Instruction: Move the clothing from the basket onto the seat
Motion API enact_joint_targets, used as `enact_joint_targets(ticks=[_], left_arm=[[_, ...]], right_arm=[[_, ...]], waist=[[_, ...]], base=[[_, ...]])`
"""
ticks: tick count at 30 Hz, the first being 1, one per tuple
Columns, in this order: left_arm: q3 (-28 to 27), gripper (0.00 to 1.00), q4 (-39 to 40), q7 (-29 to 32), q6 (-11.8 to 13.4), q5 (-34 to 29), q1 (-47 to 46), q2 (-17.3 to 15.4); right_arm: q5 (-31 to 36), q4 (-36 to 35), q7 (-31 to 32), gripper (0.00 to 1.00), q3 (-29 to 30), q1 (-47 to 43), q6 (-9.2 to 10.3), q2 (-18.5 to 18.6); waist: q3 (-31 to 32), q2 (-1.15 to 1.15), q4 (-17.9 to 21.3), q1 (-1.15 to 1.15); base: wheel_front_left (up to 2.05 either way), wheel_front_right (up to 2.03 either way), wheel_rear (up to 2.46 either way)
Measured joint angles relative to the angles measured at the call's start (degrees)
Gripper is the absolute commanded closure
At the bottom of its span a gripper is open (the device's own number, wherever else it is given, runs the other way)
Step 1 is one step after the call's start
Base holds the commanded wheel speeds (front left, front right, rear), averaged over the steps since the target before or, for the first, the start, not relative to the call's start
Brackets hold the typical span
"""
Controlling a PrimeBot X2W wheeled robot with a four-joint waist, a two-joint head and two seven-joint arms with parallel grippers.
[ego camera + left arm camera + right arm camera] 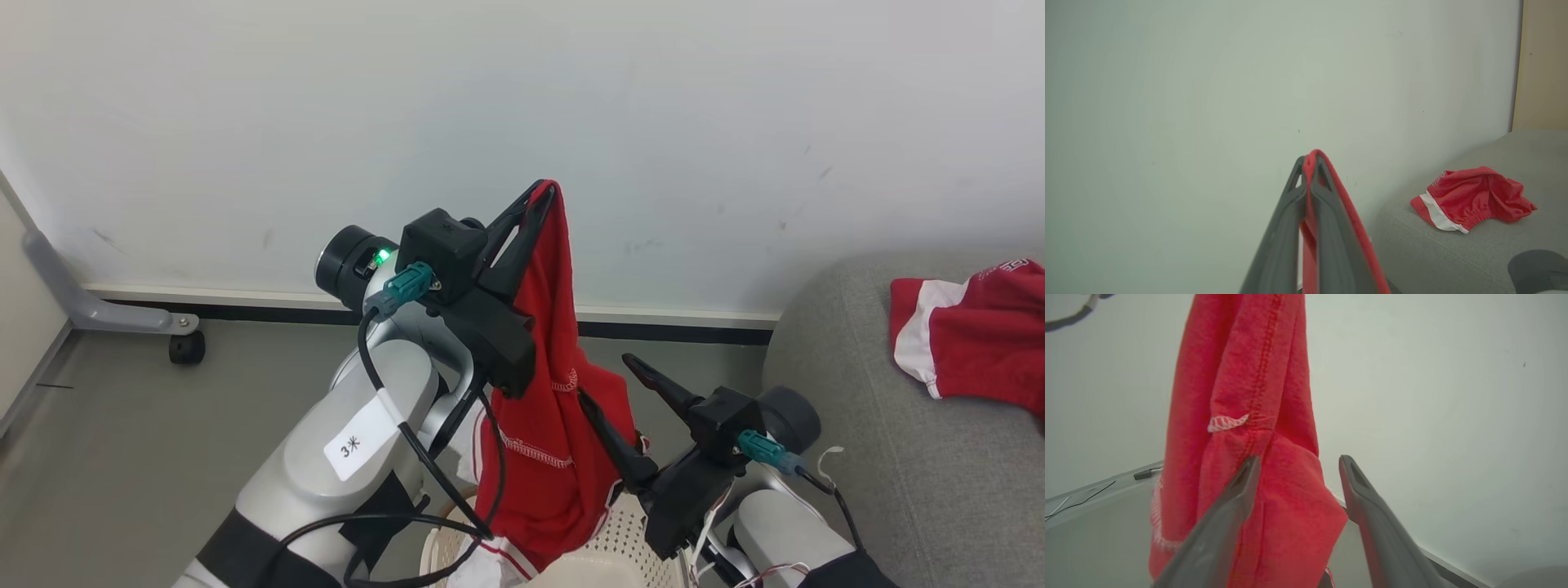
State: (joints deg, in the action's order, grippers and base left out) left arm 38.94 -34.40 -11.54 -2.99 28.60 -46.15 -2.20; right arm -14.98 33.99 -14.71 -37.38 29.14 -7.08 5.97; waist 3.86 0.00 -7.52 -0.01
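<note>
My left gripper [540, 194] is raised high and shut on a fold of red clothing [543, 425], which hangs down from its tips into the cream basket [629, 531] at the bottom of the head view. In the left wrist view the left gripper [1310, 161] pinches the red cloth [1310, 228] between its closed fingers. My right gripper [608, 380] stands open beside the hanging garment; in the right wrist view the right gripper [1298, 461] has the cloth [1245, 416] just behind its left finger, nothing gripped. Another red and white garment [971, 335] lies on the grey seat [898, 457].
A white wall with a dark baseboard [245, 314] runs behind. A grey wheeled frame leg [106, 314] stands on the floor at the left. The seat's arm [1437, 253] lies to the right of the left gripper, with the garment [1474, 196] on it.
</note>
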Motion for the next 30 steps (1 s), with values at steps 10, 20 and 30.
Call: enact_joint_targets(ticks=[10, 20, 30], left_arm=[[0.27, 1.0, 2.24, 1.03, 1.07, 0.09, 0.86, 0.0], [0.56, 1.0, 4.22, 2.24, 2.03, 0.11, 0.86, -0.01], [2.65, 1.0, 7.28, 2.97, 2.07, 0.68, 0.81, -0.02]], right_arm=[[-3.16, -2.13, 0.0, 0.0, -3.57, -1.61, 0.0, 0.47], [-4.3, 0.81, 0.0, 0.0, -5.37, -1.38, 0.0, 0.78], [-5.76, 8.9, 0.01, 0.0, -5.01, 2.66, -0.01, 0.6]], waist=[[0.53, 0.01, -0.2, 0.0], [0.04, 0.01, -0.03, 0.0], [-0.92, 0.01, -1.54, 0.01]], base=[[0.0, 0.0, 0.0], [0.0, 0.0, 0.0], [0.0, 0.0, 0.0]])
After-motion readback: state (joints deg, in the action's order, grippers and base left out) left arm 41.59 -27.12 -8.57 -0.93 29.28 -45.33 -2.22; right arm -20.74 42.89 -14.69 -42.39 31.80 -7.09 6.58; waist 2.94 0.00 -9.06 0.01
